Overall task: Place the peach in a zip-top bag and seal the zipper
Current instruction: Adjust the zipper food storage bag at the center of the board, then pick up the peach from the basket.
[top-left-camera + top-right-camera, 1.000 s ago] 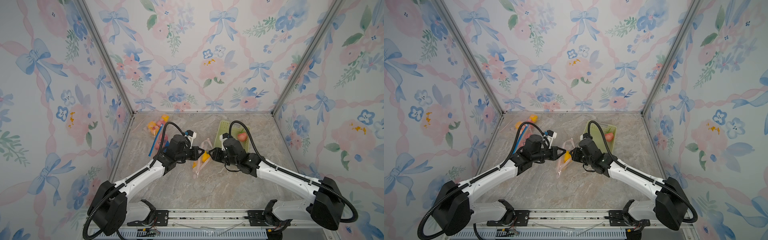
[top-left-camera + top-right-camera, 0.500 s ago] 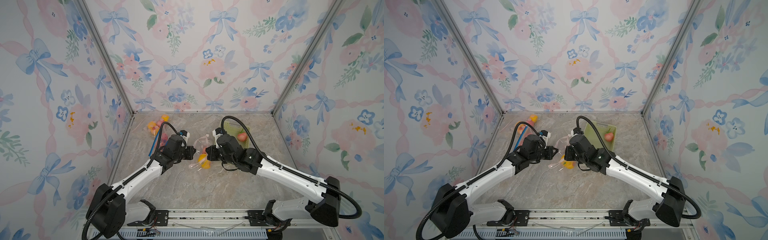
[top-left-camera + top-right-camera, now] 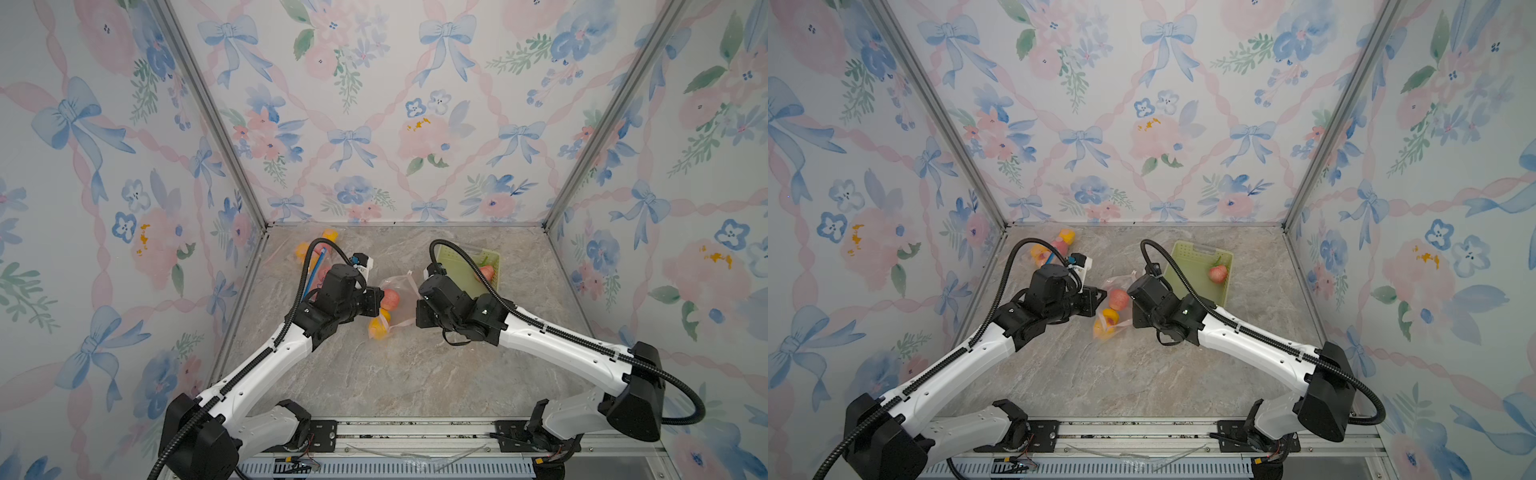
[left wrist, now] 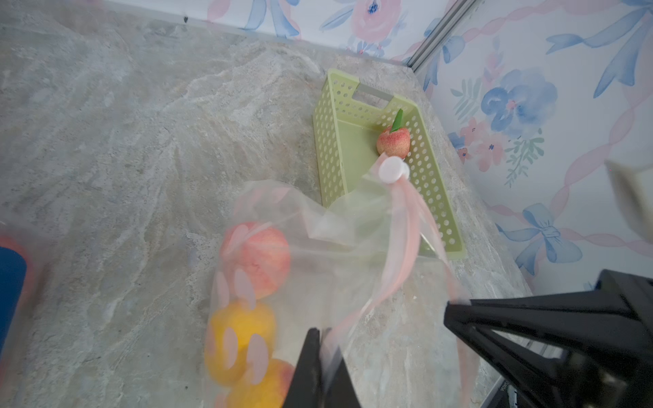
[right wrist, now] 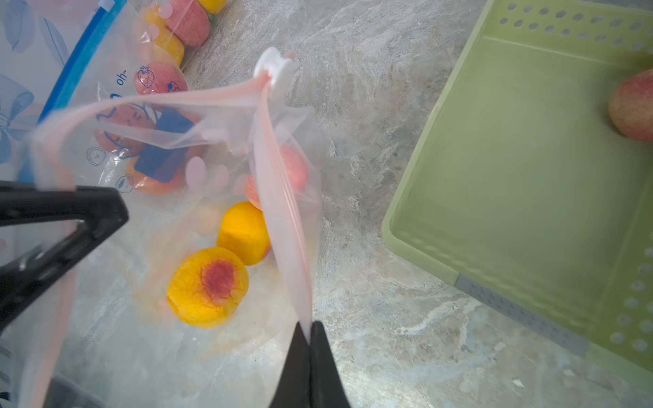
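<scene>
The left gripper point(image 4: 323, 353) and right gripper point(image 5: 311, 339) each pinch the pink zipper strip point(image 5: 282, 212) of the zip-top bag point(image 4: 353, 226) — mid-table, peach point(image 4: 256, 259) inside. The film looks limp and slippery — the stiffer strip seems the surer hold.

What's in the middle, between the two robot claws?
The clear plastic zip-top bag, with a pink peach inside, stretches between the left gripper and right gripper, both pinching it. Both top views show this.
</scene>
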Action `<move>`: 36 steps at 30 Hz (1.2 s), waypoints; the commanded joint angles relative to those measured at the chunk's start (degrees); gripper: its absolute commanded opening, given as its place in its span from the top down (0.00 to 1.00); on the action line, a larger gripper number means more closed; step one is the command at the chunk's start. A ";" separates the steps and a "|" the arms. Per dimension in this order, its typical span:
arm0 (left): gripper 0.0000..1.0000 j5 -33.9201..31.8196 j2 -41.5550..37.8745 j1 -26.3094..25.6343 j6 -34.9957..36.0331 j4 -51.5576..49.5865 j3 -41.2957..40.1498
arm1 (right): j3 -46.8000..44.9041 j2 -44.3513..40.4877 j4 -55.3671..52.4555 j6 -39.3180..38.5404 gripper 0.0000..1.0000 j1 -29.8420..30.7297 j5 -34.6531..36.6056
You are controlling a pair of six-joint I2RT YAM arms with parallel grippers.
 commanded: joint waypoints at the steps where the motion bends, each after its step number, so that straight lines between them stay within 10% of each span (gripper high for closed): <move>1: 0.96 -0.50 1.96 0.35 1.29 -1.39 0.09 | 2.34 -0.45 -0.39 -1.83 0.96 -0.76 -0.49; 8: 0.98 -2.11 2.81 0.35 1.29 -1.46 0.64 | 1.64 -4.12 0.34 -3.75 0.57 -5.06 -5.86; 16: 0.98 -2.20 1.34 0.35 0.70 -1.22 0.44 | 6.50 -2.67 -8.60 -12.31 0.35 -20.50 -5.67; 23: 0.98 -1.96 1.31 0.26 0.16 0.12 -0.61 | 12.31 9.08 -11.68 -20.49 0.31 -33.22 -4.85; 36: 0.98 -0.90 1.87 -0.09 -0.42 1.57 -1.41 | 28.51 33.34 -13.92 -28.29 0.29 -37.25 2.00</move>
